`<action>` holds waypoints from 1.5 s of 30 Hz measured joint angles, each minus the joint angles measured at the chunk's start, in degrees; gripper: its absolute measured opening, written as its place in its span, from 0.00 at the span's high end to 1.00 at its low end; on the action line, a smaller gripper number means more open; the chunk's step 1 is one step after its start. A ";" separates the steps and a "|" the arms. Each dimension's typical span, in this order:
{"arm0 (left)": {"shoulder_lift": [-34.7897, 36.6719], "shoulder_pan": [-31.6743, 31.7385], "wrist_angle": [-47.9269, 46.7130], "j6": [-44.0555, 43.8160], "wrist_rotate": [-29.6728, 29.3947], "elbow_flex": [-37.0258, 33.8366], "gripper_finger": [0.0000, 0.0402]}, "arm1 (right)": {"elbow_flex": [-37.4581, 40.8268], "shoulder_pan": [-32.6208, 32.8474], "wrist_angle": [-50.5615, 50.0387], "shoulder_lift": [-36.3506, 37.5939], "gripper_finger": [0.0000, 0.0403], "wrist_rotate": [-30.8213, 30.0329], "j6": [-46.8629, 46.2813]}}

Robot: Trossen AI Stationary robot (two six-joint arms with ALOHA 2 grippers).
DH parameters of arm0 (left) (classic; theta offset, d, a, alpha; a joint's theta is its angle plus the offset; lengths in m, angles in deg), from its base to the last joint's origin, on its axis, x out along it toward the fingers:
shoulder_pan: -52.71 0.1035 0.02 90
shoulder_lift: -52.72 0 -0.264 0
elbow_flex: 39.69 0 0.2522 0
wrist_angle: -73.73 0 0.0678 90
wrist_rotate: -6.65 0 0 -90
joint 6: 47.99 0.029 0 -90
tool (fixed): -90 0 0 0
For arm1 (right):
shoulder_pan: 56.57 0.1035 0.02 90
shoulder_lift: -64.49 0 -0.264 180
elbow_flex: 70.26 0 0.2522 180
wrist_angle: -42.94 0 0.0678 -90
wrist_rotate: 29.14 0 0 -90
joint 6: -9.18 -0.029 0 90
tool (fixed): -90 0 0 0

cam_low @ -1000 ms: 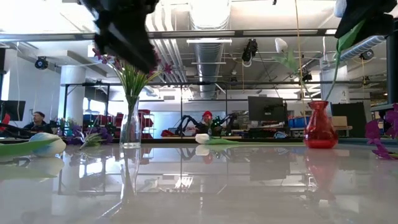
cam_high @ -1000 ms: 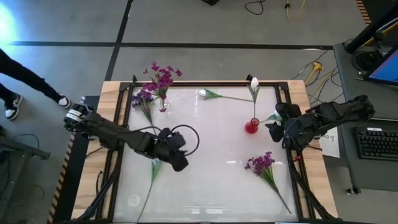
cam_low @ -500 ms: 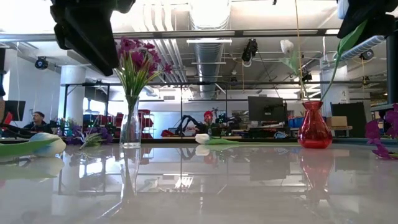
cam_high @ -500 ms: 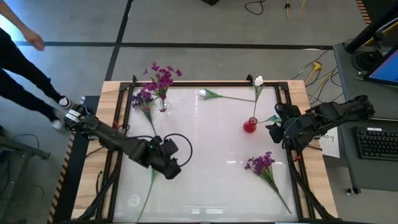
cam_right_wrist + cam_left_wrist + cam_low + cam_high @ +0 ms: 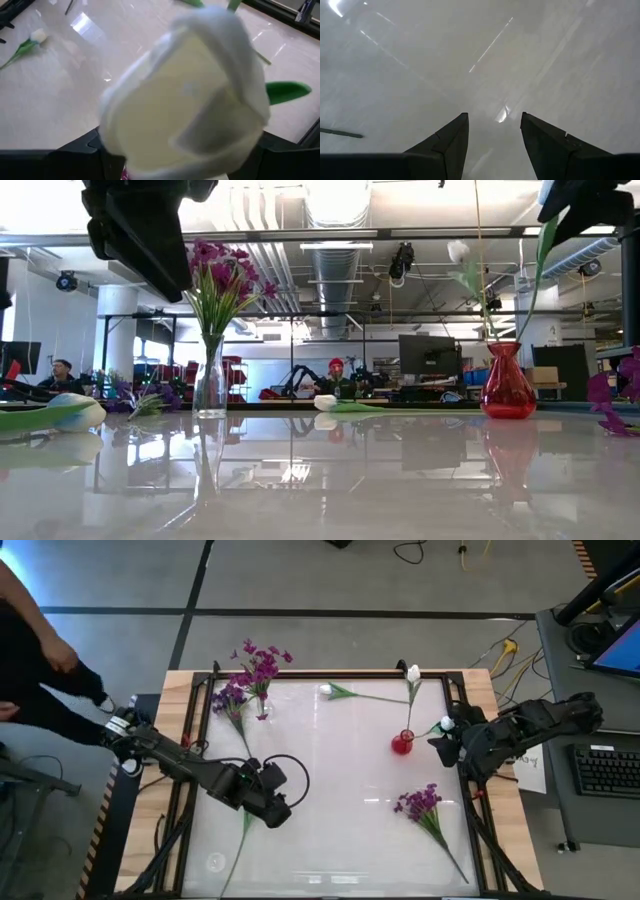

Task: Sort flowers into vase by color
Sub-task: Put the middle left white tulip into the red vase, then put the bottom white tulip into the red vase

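My right gripper (image 5: pixel 438 744) stands just right of the red vase (image 5: pixel 402 744), part open by a white tulip whose bud (image 5: pixel 185 95) fills the right wrist view. Another white tulip (image 5: pixel 413 672) stands in that vase. Purple flowers (image 5: pixel 262 665) stand in the clear vase (image 5: pixel 210 385) at the far left, and one purple stem (image 5: pixel 230 700) lies beside it. My left gripper (image 5: pixel 492 117) hangs open above bare table, left of the middle. One white tulip (image 5: pixel 243 835) lies near it, another (image 5: pixel 327 691) at the far edge, and a purple stem (image 5: pixel 424 806) at the near right. My right gripper is part open by the white tulip's bud (image 5: pixel 447 724); the bud hides the gap between the fingers. The fingers (image 5: pixel 272 145) slant downward from the table's right side. The green stem (image 5: pixel 538 265) runs down from the gripper to the red vase's mouth (image 5: pixel 507 346).
Black rails (image 5: pixel 200 740) and a wooden frame border the glossy white table top. A person (image 5: pixel 30 670) stands beyond the table's left edge. A keyboard (image 5: pixel 608 768) and papers lie off the right edge. Bare table shows in the middle.
My left gripper has swung away from the middle toward the table's near left and then stopped, still open. The red vase has slid a little toward the left, and the tulip standing in it has swayed.
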 joint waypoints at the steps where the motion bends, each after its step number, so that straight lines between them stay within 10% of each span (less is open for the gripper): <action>1: 0.00 0.00 0.00 -0.01 0.00 -0.01 0.58 | -0.02 0.00 0.02 0.00 0.38 -0.01 -0.01; 35: 0.00 0.00 -0.46 -0.01 0.92 -0.08 0.58 | -12.96 0.00 -11.96 -5.38 0.39 2.93 -3.42; 45: 0.00 -2.52 -2.90 -7.16 6.12 -0.08 0.58 | -17.72 0.00 -10.97 -6.65 0.40 -4.53 1.18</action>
